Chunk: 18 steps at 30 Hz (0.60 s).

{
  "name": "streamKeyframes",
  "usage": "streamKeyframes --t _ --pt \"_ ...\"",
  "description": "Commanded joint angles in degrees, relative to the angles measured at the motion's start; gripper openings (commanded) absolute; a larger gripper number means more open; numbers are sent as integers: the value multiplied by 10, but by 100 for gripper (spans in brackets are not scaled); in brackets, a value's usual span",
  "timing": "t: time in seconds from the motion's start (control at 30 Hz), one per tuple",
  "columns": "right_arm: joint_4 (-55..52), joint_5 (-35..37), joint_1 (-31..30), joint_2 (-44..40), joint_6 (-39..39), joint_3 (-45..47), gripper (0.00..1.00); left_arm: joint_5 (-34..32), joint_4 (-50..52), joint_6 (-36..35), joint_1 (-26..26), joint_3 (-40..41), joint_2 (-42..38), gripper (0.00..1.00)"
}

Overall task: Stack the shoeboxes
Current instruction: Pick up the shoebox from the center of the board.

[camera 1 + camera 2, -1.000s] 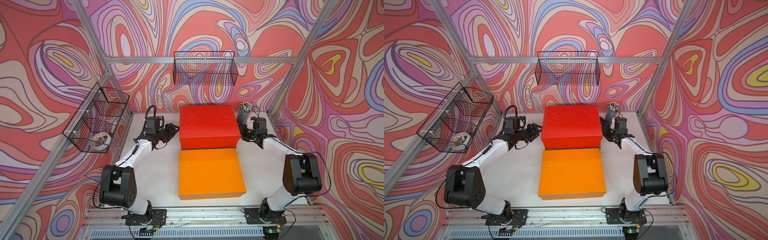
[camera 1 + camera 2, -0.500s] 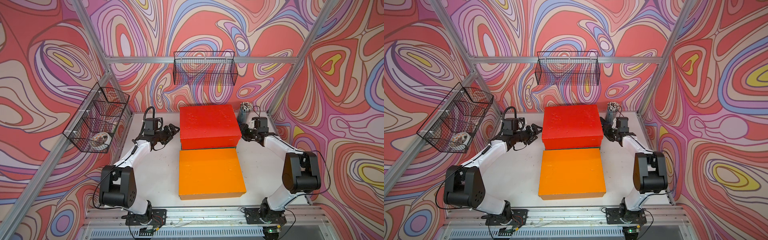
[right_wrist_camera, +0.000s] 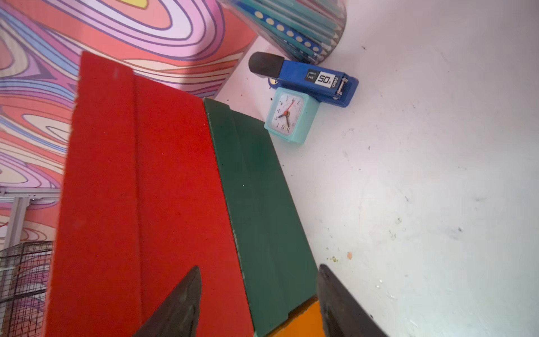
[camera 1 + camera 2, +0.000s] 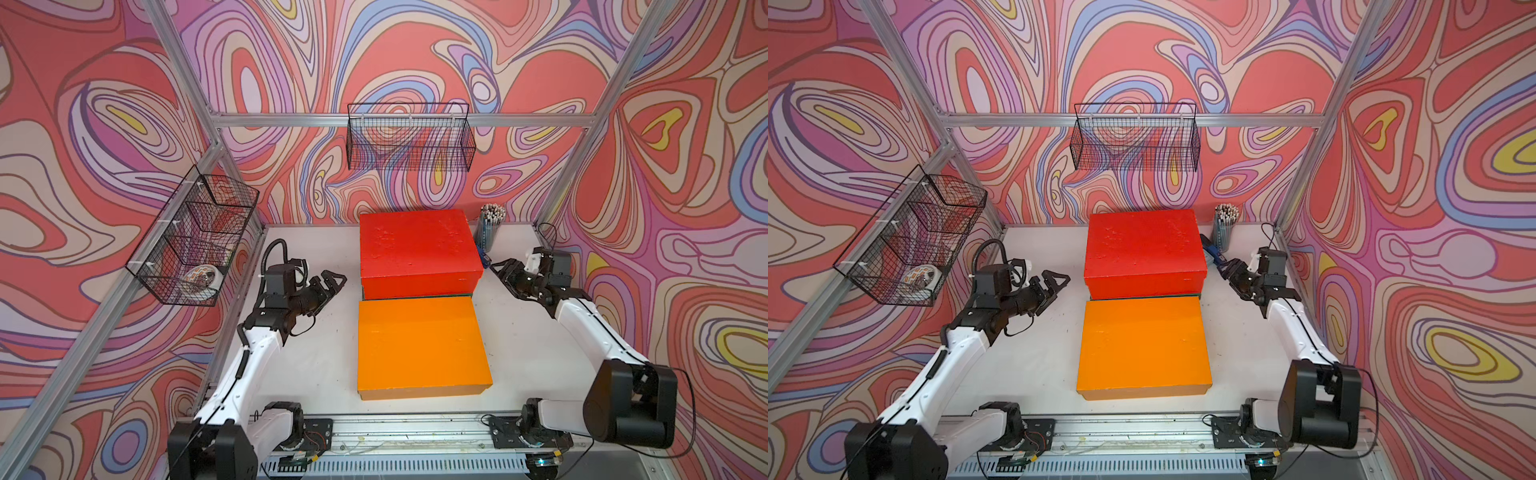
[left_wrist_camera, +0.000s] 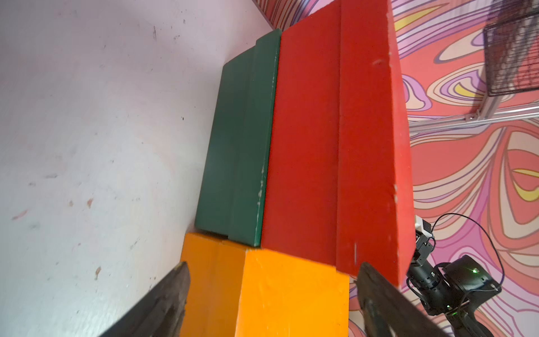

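The red shoebox (image 4: 417, 245) (image 4: 1142, 245) lies on top of the dark green shoebox (image 5: 236, 146) (image 3: 256, 189) at the back of the table, edges nearly flush. Directly in front of them, touching, the orange shoebox (image 4: 419, 345) (image 4: 1142, 345) sits flat on the table. My left gripper (image 4: 336, 280) (image 4: 1059, 279) (image 5: 272, 265) hovers open a short way left of the stack, empty. On the other side my right gripper (image 4: 500, 272) (image 4: 1225, 270) (image 3: 259, 267) is open too, just off the stack's right side and holding nothing.
A cup of pencils (image 4: 490, 226), a blue stapler (image 3: 306, 78) and a small turquoise clock (image 3: 290, 115) crowd the back right corner beside the stack. Wire baskets hang on the back wall (image 4: 409, 139) and the left wall (image 4: 195, 241). The white table (image 4: 324, 332) lies bare to the left and right of the boxes.
Both grippers have opened and drawn back from the sides of the red shoebox, which now rests free on the green one. The left pulled farther away than the right.
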<state>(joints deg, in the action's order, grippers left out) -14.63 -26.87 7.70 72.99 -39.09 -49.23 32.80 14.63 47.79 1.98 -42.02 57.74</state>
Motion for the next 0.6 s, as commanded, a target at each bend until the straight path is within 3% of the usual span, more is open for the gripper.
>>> streamKeyframes --t 0.0,0.13,0.23,0.37,0.57 --pt "-25 -14 -1 -55 11 63 66 14 46 0 0 64 -73 92" --pt "-8 -47 -17 -151 -9 151 78 49 79 -8 1 117 -170 99" --pt "-19 -24 -70 -217 -20 199 84 67 87 -3 1 172 -231 100" --pt "10 -9 -132 -264 -52 258 88 101 33 32 11 250 -297 100" --pt "43 29 -183 -257 -69 305 86 69 -38 66 70 324 -317 100"
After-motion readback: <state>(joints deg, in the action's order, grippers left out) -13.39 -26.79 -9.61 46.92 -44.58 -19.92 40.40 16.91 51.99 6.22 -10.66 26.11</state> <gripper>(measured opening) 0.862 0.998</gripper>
